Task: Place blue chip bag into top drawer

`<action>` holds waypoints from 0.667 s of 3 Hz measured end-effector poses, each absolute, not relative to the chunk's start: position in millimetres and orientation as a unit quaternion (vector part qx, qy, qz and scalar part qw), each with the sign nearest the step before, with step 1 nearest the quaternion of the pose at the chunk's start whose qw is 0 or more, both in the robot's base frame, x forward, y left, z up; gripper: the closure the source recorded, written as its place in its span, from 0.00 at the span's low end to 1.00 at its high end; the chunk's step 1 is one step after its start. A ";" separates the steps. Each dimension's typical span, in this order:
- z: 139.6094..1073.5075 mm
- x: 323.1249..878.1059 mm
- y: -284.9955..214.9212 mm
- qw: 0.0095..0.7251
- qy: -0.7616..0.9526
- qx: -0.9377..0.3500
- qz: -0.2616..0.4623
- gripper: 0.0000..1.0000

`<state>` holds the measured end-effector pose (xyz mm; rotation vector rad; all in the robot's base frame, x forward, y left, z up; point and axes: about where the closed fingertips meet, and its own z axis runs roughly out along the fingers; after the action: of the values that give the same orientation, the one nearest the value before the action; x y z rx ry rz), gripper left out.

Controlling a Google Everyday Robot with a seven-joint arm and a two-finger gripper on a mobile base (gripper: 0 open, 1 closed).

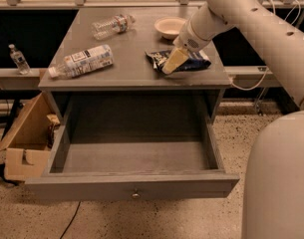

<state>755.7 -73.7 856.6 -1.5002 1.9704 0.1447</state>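
The blue chip bag (195, 61) lies flat on the right part of the grey tabletop (126, 68), dark navy with white print. My gripper (172, 62) comes down from the upper right on its white arm and rests on the bag's left end, covering part of it. The top drawer (131, 180) is pulled wide open below the tabletop. Its inside is bare, and its small round knob (135, 194) is at the front centre.
Two clear plastic bottles lie on the tabletop, one at the left (81, 61) and one at the back (111, 25). A white bowl (170, 26) sits behind the bag. An open cardboard box (24, 143) stands on the floor at the left. A small bottle (17, 59) stands on a ledge.
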 end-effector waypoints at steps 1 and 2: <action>856.2 755.6 -73.2 0.324 0.751 -0.572 0.056 0.49; 855.5 748.9 -67.6 0.330 0.747 -0.573 0.070 0.80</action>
<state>748.9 -67.6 855.5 -1.4995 1.9539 0.1824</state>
